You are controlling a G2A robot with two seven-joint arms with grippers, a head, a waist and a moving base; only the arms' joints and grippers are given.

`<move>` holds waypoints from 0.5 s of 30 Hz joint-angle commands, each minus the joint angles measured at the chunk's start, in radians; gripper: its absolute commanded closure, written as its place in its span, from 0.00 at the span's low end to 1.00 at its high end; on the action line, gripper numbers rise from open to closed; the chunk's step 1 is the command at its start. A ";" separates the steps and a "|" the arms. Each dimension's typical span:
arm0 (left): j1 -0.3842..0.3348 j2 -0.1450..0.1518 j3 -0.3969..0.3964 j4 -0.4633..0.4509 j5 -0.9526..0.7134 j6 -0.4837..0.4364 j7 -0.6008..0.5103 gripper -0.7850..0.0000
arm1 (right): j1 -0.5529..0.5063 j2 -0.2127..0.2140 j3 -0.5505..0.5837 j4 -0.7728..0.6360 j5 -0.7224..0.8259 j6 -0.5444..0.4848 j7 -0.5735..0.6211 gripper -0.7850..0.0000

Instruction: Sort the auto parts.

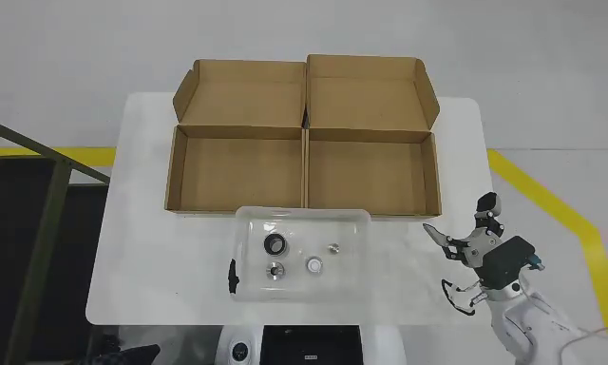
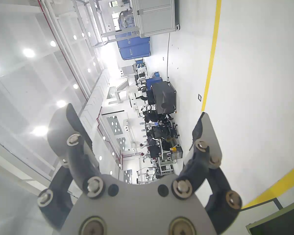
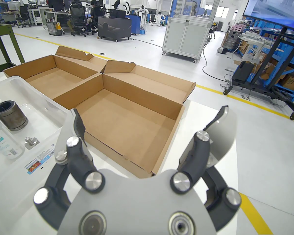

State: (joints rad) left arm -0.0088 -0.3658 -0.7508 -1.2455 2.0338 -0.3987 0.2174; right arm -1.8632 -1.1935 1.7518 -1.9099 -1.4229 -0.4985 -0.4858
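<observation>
A clear plastic tray (image 1: 348,274) sits at the table's front middle and holds several small parts. Among them are a dark steel cylinder (image 1: 275,243) (image 3: 11,116), a silver round part (image 1: 275,271), a white capped piece (image 1: 314,266) (image 3: 2,141) and a small bolt (image 1: 333,247) (image 3: 31,142). My right gripper (image 1: 446,266) (image 3: 150,111) hangs open and empty over the table's front right corner, to the right of the tray. My left gripper (image 2: 136,112) is open and empty, pointing off into the room.
Two open cardboard boxes stand side by side behind the tray, the left box (image 1: 236,173) (image 3: 50,78) and the right box (image 1: 369,175) (image 3: 127,113), both empty with lids folded back. A small black object (image 1: 231,276) lies at the tray's left edge. A green frame (image 1: 38,232) stands left of the table.
</observation>
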 commanded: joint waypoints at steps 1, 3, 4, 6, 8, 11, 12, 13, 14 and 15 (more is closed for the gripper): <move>0.000 0.000 0.000 0.000 0.000 0.000 0.000 0.00 | 0.000 0.000 0.000 0.000 0.000 0.000 0.000 0.00; 0.000 0.000 0.000 0.000 0.000 0.000 0.000 0.00 | 0.003 0.000 -0.004 -0.001 0.004 0.002 0.010 0.00; 0.000 0.000 0.000 0.000 0.000 0.000 0.000 0.00 | 0.006 0.000 -0.010 -0.002 0.007 -0.004 0.021 0.00; 0.000 0.000 0.000 0.000 0.000 0.000 0.000 0.00 | 0.012 0.002 -0.021 -0.005 0.011 -0.036 0.045 0.00; 0.000 0.000 0.000 0.000 0.000 0.000 0.000 0.00 | 0.024 0.004 -0.031 -0.014 0.007 -0.068 0.072 0.00; 0.000 0.000 0.000 0.000 0.000 0.000 0.000 0.00 | 0.047 0.009 -0.052 -0.035 0.010 -0.132 0.126 0.00; 0.000 0.000 0.000 0.000 0.000 0.000 0.000 0.00 | 0.057 0.010 -0.059 -0.042 0.007 -0.150 0.147 0.00; 0.000 0.000 0.000 0.000 0.000 0.000 0.000 0.00 | 0.065 0.012 -0.068 -0.052 -0.001 -0.167 0.173 0.00; 0.000 0.000 0.000 0.000 0.000 0.000 0.000 0.00 | 0.074 0.014 -0.078 -0.062 -0.010 -0.186 0.199 0.00; 0.000 0.000 0.000 0.000 0.000 0.000 0.000 0.00 | 0.081 0.015 -0.090 -0.073 -0.017 -0.206 0.220 0.00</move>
State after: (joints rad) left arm -0.0088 -0.3658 -0.7508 -1.2455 2.0338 -0.3987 0.2174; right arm -1.7876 -1.1793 1.6703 -1.9755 -1.4342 -0.6895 -0.2853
